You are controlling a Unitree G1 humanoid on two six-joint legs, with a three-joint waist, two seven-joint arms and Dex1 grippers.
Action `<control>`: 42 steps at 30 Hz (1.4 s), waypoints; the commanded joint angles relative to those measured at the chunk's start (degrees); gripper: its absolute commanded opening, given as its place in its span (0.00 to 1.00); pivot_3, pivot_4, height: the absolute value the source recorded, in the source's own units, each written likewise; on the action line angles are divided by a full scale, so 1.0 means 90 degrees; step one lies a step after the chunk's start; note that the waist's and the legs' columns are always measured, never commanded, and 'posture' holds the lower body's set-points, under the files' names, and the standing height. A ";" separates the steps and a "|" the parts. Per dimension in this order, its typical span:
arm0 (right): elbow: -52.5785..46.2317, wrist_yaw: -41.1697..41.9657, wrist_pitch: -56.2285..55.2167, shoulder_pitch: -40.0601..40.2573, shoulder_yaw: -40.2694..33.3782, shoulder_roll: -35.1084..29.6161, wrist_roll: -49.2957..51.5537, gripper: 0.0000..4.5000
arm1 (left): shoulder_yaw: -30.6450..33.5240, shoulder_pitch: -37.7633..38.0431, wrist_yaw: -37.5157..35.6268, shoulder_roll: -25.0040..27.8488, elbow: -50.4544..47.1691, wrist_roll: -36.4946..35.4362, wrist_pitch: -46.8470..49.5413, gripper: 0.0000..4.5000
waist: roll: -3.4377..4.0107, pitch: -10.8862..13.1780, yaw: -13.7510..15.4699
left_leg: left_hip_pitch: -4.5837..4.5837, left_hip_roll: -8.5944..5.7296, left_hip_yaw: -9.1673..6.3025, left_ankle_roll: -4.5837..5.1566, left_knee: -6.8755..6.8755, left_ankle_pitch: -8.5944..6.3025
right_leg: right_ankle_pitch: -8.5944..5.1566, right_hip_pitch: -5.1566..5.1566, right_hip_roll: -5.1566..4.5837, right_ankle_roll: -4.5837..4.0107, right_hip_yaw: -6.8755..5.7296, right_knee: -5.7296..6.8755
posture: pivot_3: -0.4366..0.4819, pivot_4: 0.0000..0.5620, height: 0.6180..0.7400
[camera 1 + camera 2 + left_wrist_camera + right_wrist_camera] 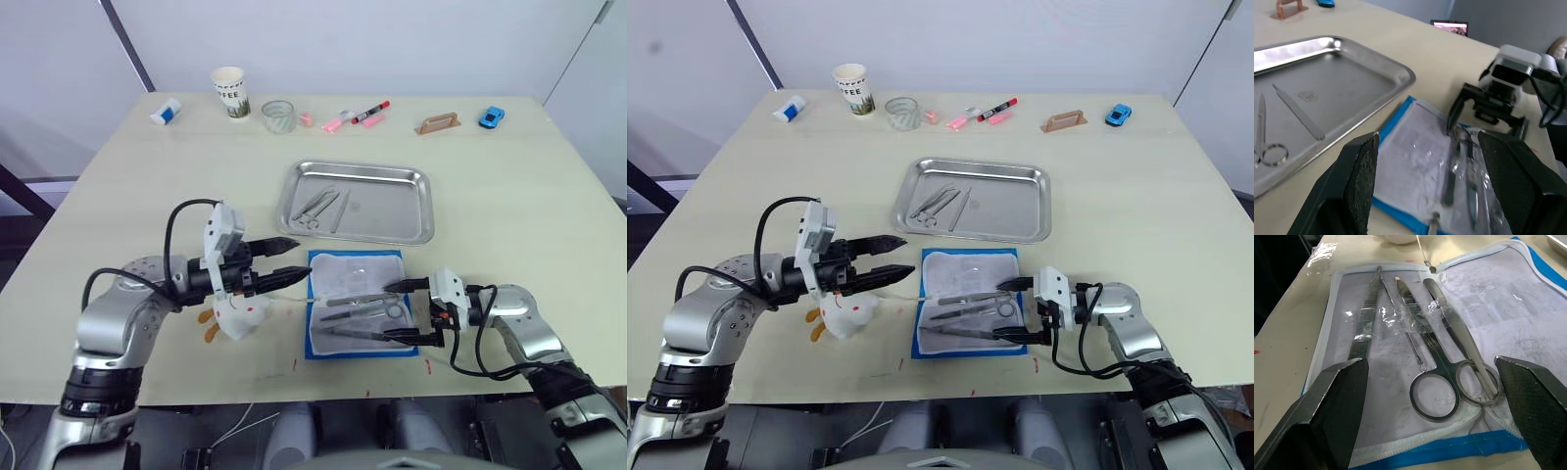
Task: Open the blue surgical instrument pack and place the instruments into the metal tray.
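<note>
Our right gripper hovers wide open and empty over the near edge of the blue surgical instrument pack, which lies unfolded flat just ahead of its fingertips, its pale lining up. The instruments still in the pack, ring-handled scissors, forceps and tweezers, lie between the spread fingers under clear straps. We judge them light, rigid and slick, likely to skate on the lining; the scissor rings, nearest the gripper, look the surest hold, the thin shanks a poorer one. The straps may drag the soft pack along. Our left gripper, also open and empty, points at the pack's far-left corner from beside a white toy chicken. Beyond both grippers the metal tray already holds a few instruments; our forearms lie low, nearly level with the table
</note>
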 commanded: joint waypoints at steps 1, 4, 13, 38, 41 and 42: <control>0.0364 0.0083 0.0054 0.0094 0.0205 -0.0046 -0.0271 1.00 | 0.0155 0.0127 -0.0402 0.0258 -0.0187 -0.0170 -0.0238 0.75 | 0.0000 0.0000 -0.0001 | 0.0001 0.0000 -0.0001 0.0000 0.0000 0.0000 | 0.0000 0.0000 0.0000 0.0000 -0.0002 0.0001 | 0.48 0.27 1.00; 0.0419 0.0029 0.0009 0.0054 0.0206 -0.0027 -0.0289 1.00 | 0.0178 0.0261 -0.0678 0.0438 -0.0096 -0.0220 -0.0322 0.92 | 0.0000 0.0000 -0.0016 | 0.0002 0.0001 0.0000 0.0000 0.0000 0.0000 | 0.0000 0.0000 0.0002 -0.0001 0.0000 0.0001 | 0.48 0.27 1.00; 0.0400 0.0015 -0.0008 0.0010 0.0206 -0.0047 -0.0280 1.00 | -0.0022 0.0326 -0.0885 0.0553 0.0139 -0.0046 -0.0649 0.99 | 0.0001 0.0000 -0.0019 | 0.0003 0.0002 0.0002 0.0001 -0.0001 -0.0001 | -0.0001 0.0000 0.0003 -0.0001 0.0001 0.0001 | 0.48 0.27 1.00; 0.0337 -0.0063 0.0019 -0.0038 0.0174 -0.0015 -0.0248 1.00 | -0.0748 0.0152 -0.1136 0.0431 0.0410 0.0539 -0.1455 0.99 | 0.0001 0.0001 -0.0028 | 0.0004 0.0005 0.0006 0.0002 -0.0002 -0.0001 | 0.0000 -0.0001 0.0007 -0.0001 0.0004 0.0002 | 0.48 0.27 1.00; 0.0316 -0.0091 0.0018 -0.0026 0.0188 -0.0008 -0.0270 1.00 | -0.0976 0.0105 -0.1049 0.0342 0.0513 0.0789 -0.1624 0.99 | 0.0002 0.0001 -0.0030 | 0.0004 0.0005 0.0009 0.0002 -0.0001 -0.0001 | 0.0000 -0.0001 0.0007 -0.0001 0.0006 0.0002 | 0.48 0.27 1.00; 0.0306 -0.0103 0.0019 -0.0021 0.0192 -0.0009 -0.0278 1.00 | -0.1069 0.0087 -0.1073 0.0307 0.0546 0.0846 -0.1671 0.99 | 0.0004 0.0002 -0.0030 | 0.0004 0.0005 0.0008 0.0002 -0.0002 -0.0001 | 0.0000 -0.0002 0.0008 -0.0001 0.0006 0.0002 | 0.48 0.27 1.00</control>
